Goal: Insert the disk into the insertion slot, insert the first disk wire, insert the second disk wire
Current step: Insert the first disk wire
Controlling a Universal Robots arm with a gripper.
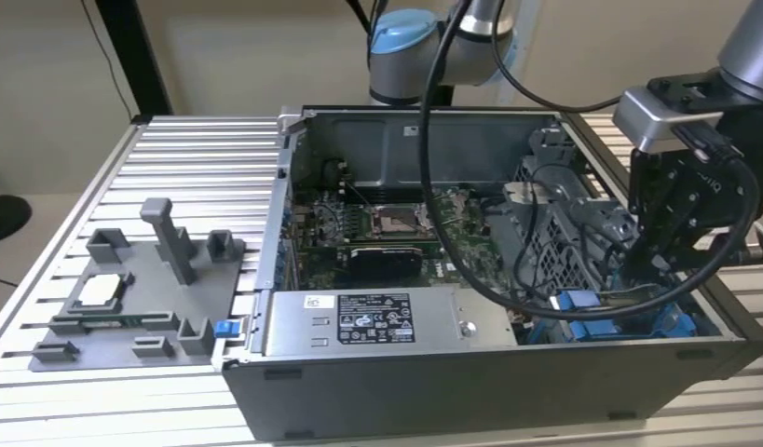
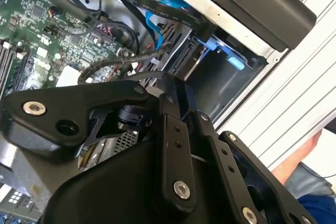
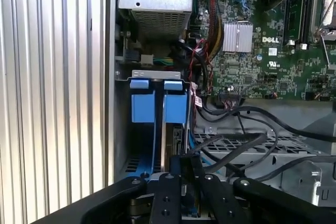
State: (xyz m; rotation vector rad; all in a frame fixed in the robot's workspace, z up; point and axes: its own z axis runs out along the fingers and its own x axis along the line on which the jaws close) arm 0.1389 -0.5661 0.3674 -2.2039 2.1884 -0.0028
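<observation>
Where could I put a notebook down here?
Bare table slats lie beyond the grey fixture, at the exterior view's left of the computer case. The corner by the blue drive bay is crowded with black cables and the pincer.

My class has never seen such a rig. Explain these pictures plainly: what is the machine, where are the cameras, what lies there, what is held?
The machine is a robot arm with a grasping tool. The exterior view, from a camera off the arm, shows an open computer case on a slatted metal table, beside a grey fixture. Both wrist views come from cameras on the arm and look into the case. The tool hangs at the blue-railed insertion slot, among black cables near the green circuit board. Whether it holds anything cannot be told.
</observation>
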